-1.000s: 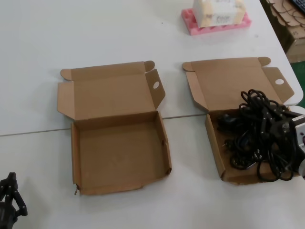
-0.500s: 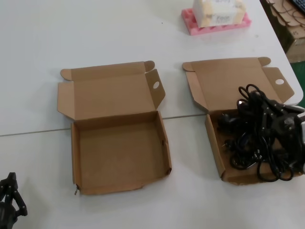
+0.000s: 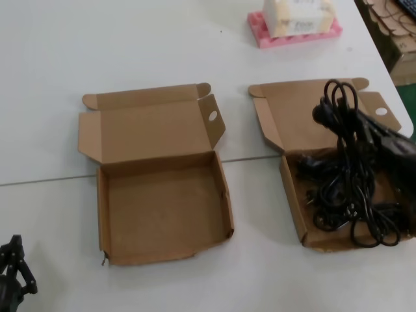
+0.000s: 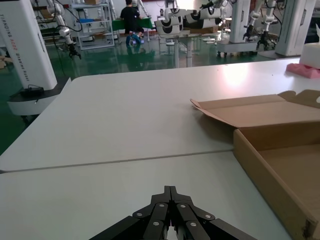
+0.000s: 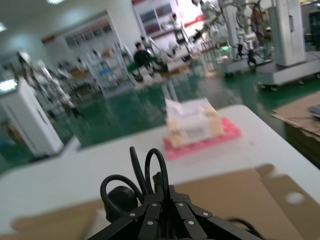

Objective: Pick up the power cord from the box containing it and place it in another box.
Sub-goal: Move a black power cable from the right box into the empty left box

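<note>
1. The right gripper [image 3: 364, 127] hangs above the right-hand box at about 3 o'clock in the head view, its fingers pinched together on the power cord [image 3: 344, 162].
2. The cord is a tangle of black loops. Its upper loops stand raised in front of the open flap lid, and the rest trails down into the box containing it [image 3: 294, 195], where more loops and plugs lie across the floor, the plugs toward the 9 o'clock side.
3. In the right wrist view the right gripper [image 5: 161, 196] shows its black fingers closed, with two thin cable loops and a rounded plug of the power cord [image 5: 145, 172] standing up just past the tips.
4. The other box [image 3: 102, 214] sits open at 9 o'clock of the first one, well apart from it, its flap lid laid back toward 12 o'clock and a round hole through its side tab. Its front rim is uneven, and its floor shows bare cardboard.
5. The left gripper [image 3: 13, 270] rests low over the worktop [image 3: 162, 39] at 7 o'clock in the head view, near the front left corner of that box. In the left wrist view the left gripper [image 4: 170, 192] has its fingers pressed together, holding nothing.
6. A pink foam tray [image 3: 296, 32] carrying a pale package lies at 12 o'clock, beyond the two boxes.
</note>
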Robot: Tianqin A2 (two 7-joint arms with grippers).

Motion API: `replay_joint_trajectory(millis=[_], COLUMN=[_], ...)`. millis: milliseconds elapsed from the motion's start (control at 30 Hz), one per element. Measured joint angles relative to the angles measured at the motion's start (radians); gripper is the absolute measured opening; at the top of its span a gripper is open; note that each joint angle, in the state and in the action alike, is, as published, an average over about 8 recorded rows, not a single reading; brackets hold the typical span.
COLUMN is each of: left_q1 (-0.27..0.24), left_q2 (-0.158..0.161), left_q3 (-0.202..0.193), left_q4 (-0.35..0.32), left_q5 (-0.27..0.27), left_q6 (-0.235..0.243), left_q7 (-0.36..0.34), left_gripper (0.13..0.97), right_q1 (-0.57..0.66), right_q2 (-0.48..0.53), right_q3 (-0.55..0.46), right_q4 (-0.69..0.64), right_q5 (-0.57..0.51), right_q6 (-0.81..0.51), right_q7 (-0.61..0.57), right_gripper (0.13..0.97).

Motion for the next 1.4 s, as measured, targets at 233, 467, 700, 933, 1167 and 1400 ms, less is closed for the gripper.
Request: replay_joint_trajectory(millis=[233,467,700,933,1167,1400], left_q1=[0.000,0.000,0.000,0.000,0.000,0.000], left_q2=[0.000,0.000,0.000,0.000,0.000,0.000], left_q3=[0.000,0.000,0.000,0.000,0.000,0.000], left_q4=[0.000,0.000,0.000,0.000,0.000,0.000], left_q5=[0.000,0.000,0.000,0.000,0.000,0.000], left_q6=[0.000,0.000,0.000,0.000,0.000,0.000], left_q7=[0.000,0.000,0.000,0.000,0.000,0.000], left_gripper=[0.163,0.163,0.163,0.163,0.163,0.163], right_q1=[-0.010,-0.010,0.036,0.085,0.098,0.093], right_q2=[-0.101,-0.138,-0.241,-0.342,-0.386,-0.380], right_q3=[0.157,0.076,-0.058,-0.173,-0.236,-0.253], right_q4=[0.064,0.131,0.086,0.008,-0.034,-0.046], right_q5=[-0.022,-0.048,-0.099,-0.157,-0.196,-0.197], right_q6=[-0.170,-0.185,-0.160,-0.120,-0.090,-0.103], right_q7=[0.000,0.000,0.000,0.000,0.000,0.000], right_gripper=[0.160,0.159,0.159,0.159,0.159,0.171])
